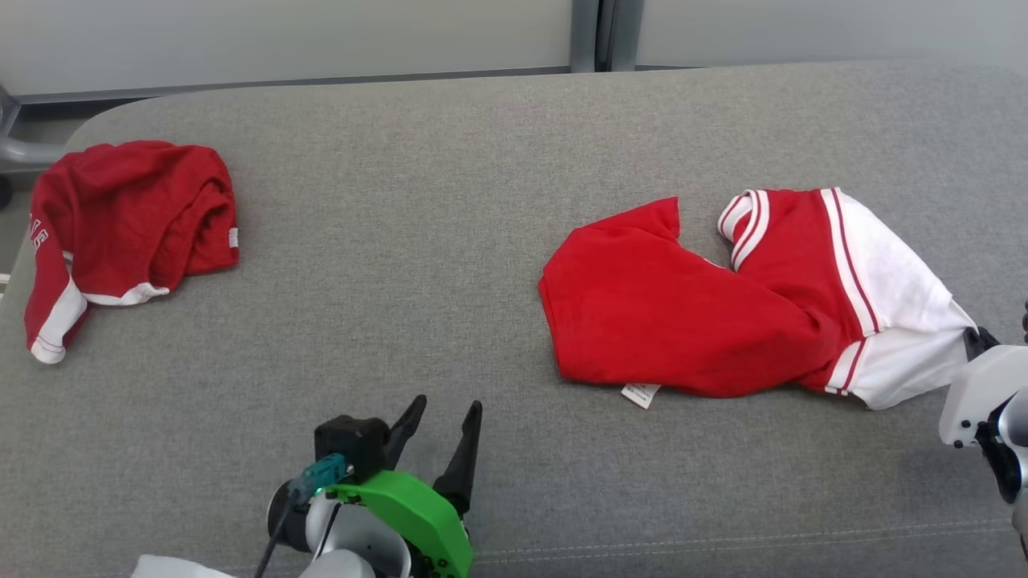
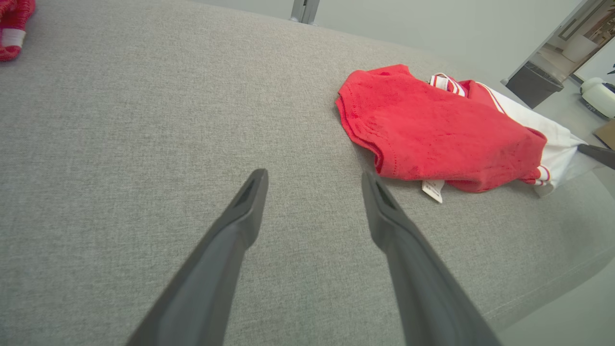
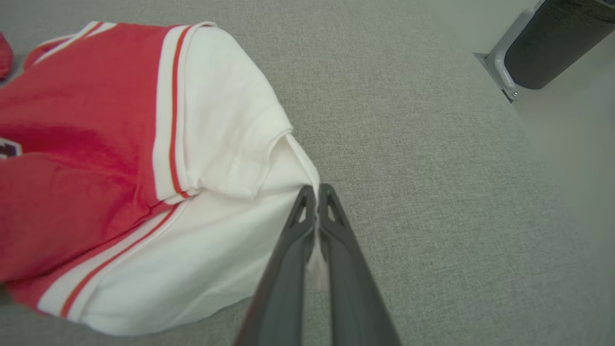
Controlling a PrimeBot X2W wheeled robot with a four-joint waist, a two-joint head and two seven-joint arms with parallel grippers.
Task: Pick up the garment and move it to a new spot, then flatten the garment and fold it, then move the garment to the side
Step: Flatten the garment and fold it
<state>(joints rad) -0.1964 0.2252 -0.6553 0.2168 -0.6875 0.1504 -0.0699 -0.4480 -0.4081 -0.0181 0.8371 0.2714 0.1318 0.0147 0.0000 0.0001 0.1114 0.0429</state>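
Bright, even, diffuse light fell from above, leaving only thin soft shadows under the garment (image 1: 683, 321) on the matte grey worktop (image 1: 401, 281). The head view was sharp throughout, while both wrist views bowed the worktop's edges in wide-angle distortion. In the right wrist view the white cloth was nearly washed out, and the right gripper (image 3: 316, 191) looked soft toward the bottom edge.

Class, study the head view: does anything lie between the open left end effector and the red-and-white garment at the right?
Nothing visible does. Bare grey cushion separates the left end effector from the garment. A second red garment lies far left, off that path; the right end effector is shut on the first garment's white edge.
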